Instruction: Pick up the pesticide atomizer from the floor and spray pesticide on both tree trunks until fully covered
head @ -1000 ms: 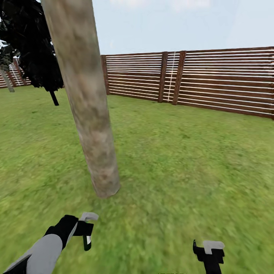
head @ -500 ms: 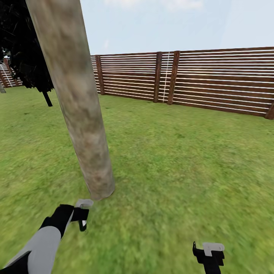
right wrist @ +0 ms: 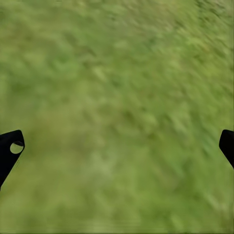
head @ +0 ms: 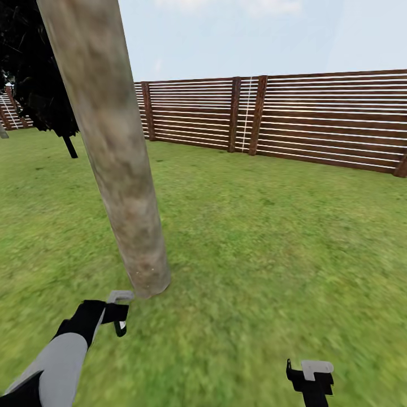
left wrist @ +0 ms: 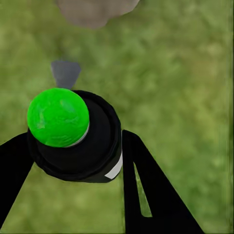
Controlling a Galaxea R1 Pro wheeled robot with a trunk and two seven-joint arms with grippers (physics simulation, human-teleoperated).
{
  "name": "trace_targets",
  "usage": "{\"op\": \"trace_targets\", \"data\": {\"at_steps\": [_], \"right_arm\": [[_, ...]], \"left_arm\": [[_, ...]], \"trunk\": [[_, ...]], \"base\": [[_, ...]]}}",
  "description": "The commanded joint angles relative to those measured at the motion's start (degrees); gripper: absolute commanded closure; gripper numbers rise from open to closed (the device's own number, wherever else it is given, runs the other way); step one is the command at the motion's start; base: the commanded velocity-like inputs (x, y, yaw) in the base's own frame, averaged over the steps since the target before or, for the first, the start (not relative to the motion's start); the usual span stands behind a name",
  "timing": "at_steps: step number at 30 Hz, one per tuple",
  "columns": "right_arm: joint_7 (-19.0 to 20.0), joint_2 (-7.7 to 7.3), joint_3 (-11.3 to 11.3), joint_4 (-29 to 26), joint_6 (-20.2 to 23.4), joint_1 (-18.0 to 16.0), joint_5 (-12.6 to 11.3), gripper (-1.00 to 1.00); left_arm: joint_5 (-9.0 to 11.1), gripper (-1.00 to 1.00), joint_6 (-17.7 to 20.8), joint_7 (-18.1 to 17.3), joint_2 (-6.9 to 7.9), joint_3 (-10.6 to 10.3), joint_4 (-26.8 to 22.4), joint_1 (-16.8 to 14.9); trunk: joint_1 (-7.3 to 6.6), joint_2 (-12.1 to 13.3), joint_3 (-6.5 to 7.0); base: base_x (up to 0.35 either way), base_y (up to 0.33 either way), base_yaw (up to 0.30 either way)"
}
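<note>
Rising from the blurry green grass floor, the thick mottled grey-tan tree trunk stands at the left of the head view, its base just beyond the left claw. That claw is closed on the black pesticide atomizer with a bright green ball top, whose grey nozzle points toward the trunk base, near it but apart. The right claw hangs low over bare grass with its black fingers spread wide, nothing between them. To the right of the trunk the lawn runs open and unobstructed to the brown horizontal-slat wooden fence. A dark leafy bush stands behind the trunk at far left, before the fence.
</note>
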Motion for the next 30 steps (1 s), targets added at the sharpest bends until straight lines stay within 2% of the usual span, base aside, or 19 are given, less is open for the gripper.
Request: {"op": "trace_targets", "data": {"at_steps": [1, 2, 6, 11, 12, 15, 17, 19, 21, 24, 26, 27, 29, 30], "right_arm": [[0.0, -0.01, 0.01, 0.0, 0.0, 0.0, 0.01, -1.0], [0.0, -0.02, 0.01, 0.0, 0.0, 0.0, 0.01, -1.0], [0.0, -0.01, 0.01, 0.0, 0.0, 0.0, 0.01, -1.0], [0.0, -0.02, 0.01, 0.0, 0.0, 0.0, 0.01, -1.0], [0.0, -0.02, 0.01, 0.0, 0.0, 0.0, 0.01, -1.0], [0.0, 0.04, 0.01, 0.0, 0.0, 0.0, 0.01, -1.0], [0.05, 0.08, 0.03, 0.0, 0.0, 0.0, 0.02, -1.0], [0.08, 0.2, 0.08, 0.0, 0.0, 0.0, 0.08, -1.0], [0.09, 0.23, 0.09, 0.0, 0.0, 0.0, 0.09, -1.0], [0.09, 0.24, 0.1, 0.0, 0.0, 0.0, 0.14, -1.0], [0.09, 0.24, 0.1, 0.0, 0.0, 0.0, 0.17, -1.0], [0.08, 0.25, 0.1, 0.0, 0.0, 0.0, 0.18, -1.0], [0.03, 0.25, 0.1, 0.0, 0.0, 0.0, 0.12, -1.0], [0.02, 0.25, 0.1, 0.0, 0.0, 0.0, 0.1, -1.0]], "left_arm": [[-0.11, 1.0, -0.09, 0.0, -0.55, 0.01, -0.06, -0.14], [-0.05, 1.0, -0.12, -0.05, -1.32, 0.04, -0.09, -0.33], [0.56, 1.0, -0.14, -0.08, -2.73, 0.06, -0.29, -0.73], [0.75, 1.0, 0.03, -0.22, -2.22, 0.33, -7.11, -0.51], [0.69, 1.0, 0.02, -1.15, -2.41, 0.1, -7.95, -0.5], [0.63, 1.0, -0.03, -3.95, -4.2, -0.16, -8.58, -0.72], [0.63, 1.0, -0.15, -4.49, -5.53, -0.19, -8.74, -0.76], [0.6, 1.0, -0.06, -4.52, -6.04, -0.2, -8.86, -1.76], [0.56, 1.0, 0.25, -4.5, -5.59, -0.22, -8.91, -3.33], [0.66, 1.0, 0.51, -4.65, -2.65, -0.1, -8.97, -5.46], [0.57, 1.0, 0.55, -5.89, -2.17, -0.17, -8.98, -5.8], [0.47, 1.0, 0.56, -6.65, -2.95, -0.2, -8.98, -6.23], [0.27, 1.0, 1.44, -6.94, -5.44, -0.24, -8.98, -7.84], [0.22, 1.0, 3.67, -7.0, -6.5, -0.28, -9.0, -8.9]], "trunk": [[0.0, 0.0, 0.0], [0.0, 0.0, 0.0], [0.0, 0.0, 0.0], [0.0, 0.0, 0.0], [0.0, 0.0, 0.0], [0.0, 0.0, 0.0], [0.0, 0.0, 0.0], [0.0, 0.0, 0.0], [0.0, 0.0, 0.0], [0.0, 0.0, 0.0], [0.0, 0.0, 0.0], [0.0, 0.0, 0.0], [0.0, 0.0, 0.0], [0.0, 0.0, 0.0]], "base": [[0.268, 0.0, 0.0], [0.312, 0.0, 0.0], [0.099, 0.0, 0.0], [0.005, 0.0, 0.0], [-0.031, 0.0, 0.0], [-0.258, 0.0, 0.0], [-0.233, 0.0, 0.0], [-0.048, 0.0, 0.0], [-0.016, 0.0, 0.0], [-0.003, 0.0, 0.0], [0.0, 0.0, 0.0], [0.0, 0.0, 0.014], [0.0, 0.0, 0.131], [0.0, 0.0, 0.237]]}}
